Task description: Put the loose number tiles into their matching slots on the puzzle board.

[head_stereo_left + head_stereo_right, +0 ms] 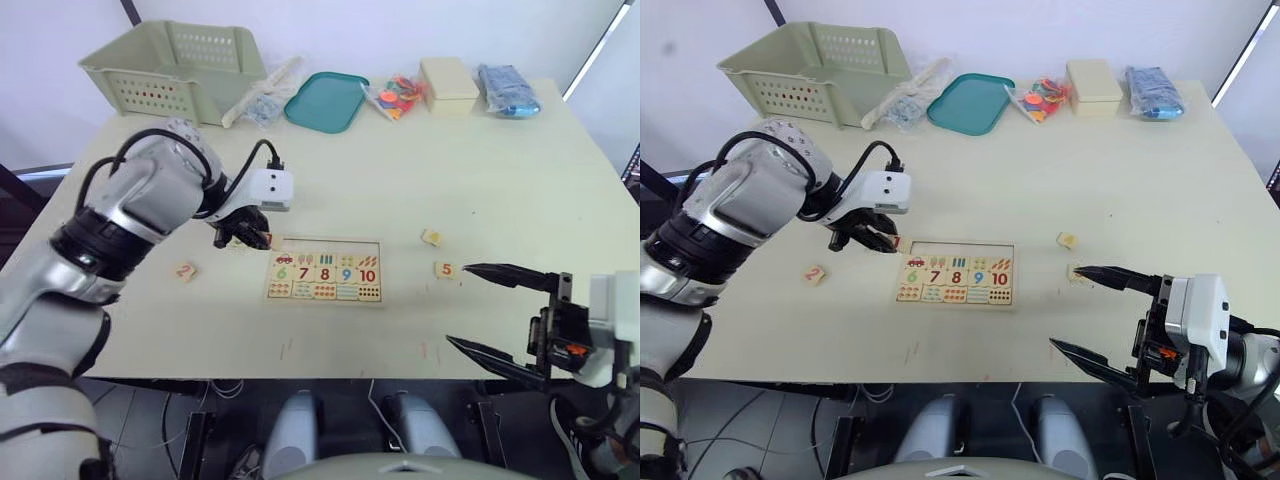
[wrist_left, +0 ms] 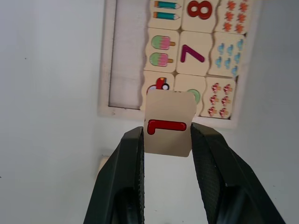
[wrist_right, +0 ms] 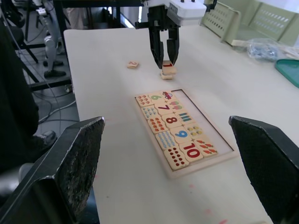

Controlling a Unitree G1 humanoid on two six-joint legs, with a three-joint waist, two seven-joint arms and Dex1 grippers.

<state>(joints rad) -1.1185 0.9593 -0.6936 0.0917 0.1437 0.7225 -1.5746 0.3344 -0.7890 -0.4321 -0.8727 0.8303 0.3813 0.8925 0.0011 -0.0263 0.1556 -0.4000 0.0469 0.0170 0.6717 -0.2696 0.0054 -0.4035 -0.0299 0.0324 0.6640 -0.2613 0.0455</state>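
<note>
**A:** Light-wood tile with a red 1 (image 2: 170,123), pinched between the left gripper's (image 2: 168,140) two black fingers. That's the left wrist view, and the digit reads clearly there. Past the fingertips is the puzzle board (image 2: 105,70), with its empty slot row (image 2: 125,53) running along one side next to the 7 and 8. A second tile edge peeks out beside one finger.

**B:** Head views don't give you the digit. Left arm is bent, reaching across, gripper pointing down just off the board's (image 1: 324,271) far-left corner. The 2 tile (image 1: 185,270) lies further out to that gripper's left, well apart.

**A:** And the right gripper (image 1: 478,308)?

**B:** Spread wide, holding nothing, by the table's near edge. The 5 tile (image 1: 446,269) is just beside its upper fingertip, and another tile (image 1: 433,237) lies a bit beyond.

**A:** Right wrist view shows the left gripper (image 3: 164,53) upright holding its tile above another one right at the board's end.
</note>
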